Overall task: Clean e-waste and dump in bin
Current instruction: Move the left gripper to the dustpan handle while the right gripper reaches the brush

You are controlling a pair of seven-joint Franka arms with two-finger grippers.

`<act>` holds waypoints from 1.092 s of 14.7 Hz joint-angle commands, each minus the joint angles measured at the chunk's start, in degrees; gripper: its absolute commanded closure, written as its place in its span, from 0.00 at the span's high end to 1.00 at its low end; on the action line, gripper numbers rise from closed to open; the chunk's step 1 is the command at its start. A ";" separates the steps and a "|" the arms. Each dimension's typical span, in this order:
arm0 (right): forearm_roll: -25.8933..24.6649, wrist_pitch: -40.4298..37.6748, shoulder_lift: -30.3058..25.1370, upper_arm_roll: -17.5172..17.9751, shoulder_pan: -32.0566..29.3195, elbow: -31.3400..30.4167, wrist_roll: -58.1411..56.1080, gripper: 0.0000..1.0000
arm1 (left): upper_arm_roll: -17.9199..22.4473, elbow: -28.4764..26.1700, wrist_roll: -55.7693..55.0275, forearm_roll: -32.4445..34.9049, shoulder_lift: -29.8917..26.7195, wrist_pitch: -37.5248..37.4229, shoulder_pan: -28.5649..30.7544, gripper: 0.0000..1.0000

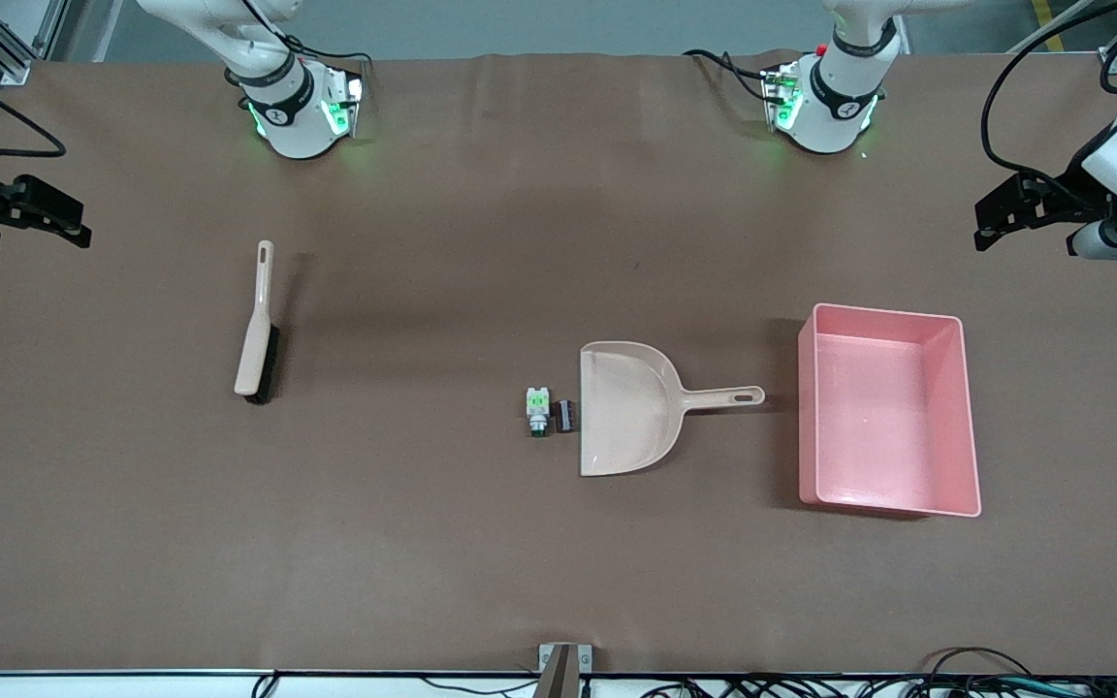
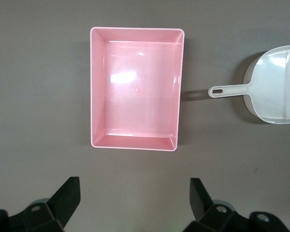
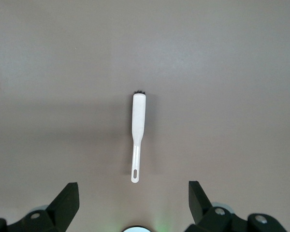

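high front camera, 2 downward wrist cameras

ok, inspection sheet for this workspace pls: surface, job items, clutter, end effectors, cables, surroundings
Surface: brown table.
Job's things: switch and dark block touching, beside the dustpan mouth; pink bin empty, toward the left arm's end; brush toward the right arm's end.
Clutter: nothing seen.
End effectors: left end effector open above the bin; right end effector open above the brush; both arms wait.
Cables: black leads along the table edges.
Surroundings: two more white robot arms at the table's far edge, metal framing and floor beyond.
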 commanded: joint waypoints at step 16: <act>1.57 39.71 -25.61 -0.04 0.33 -60.66 -0.52 1.00 | -3.35 -3.65 10.33 -1.43 5.18 10.05 -1.29 1.00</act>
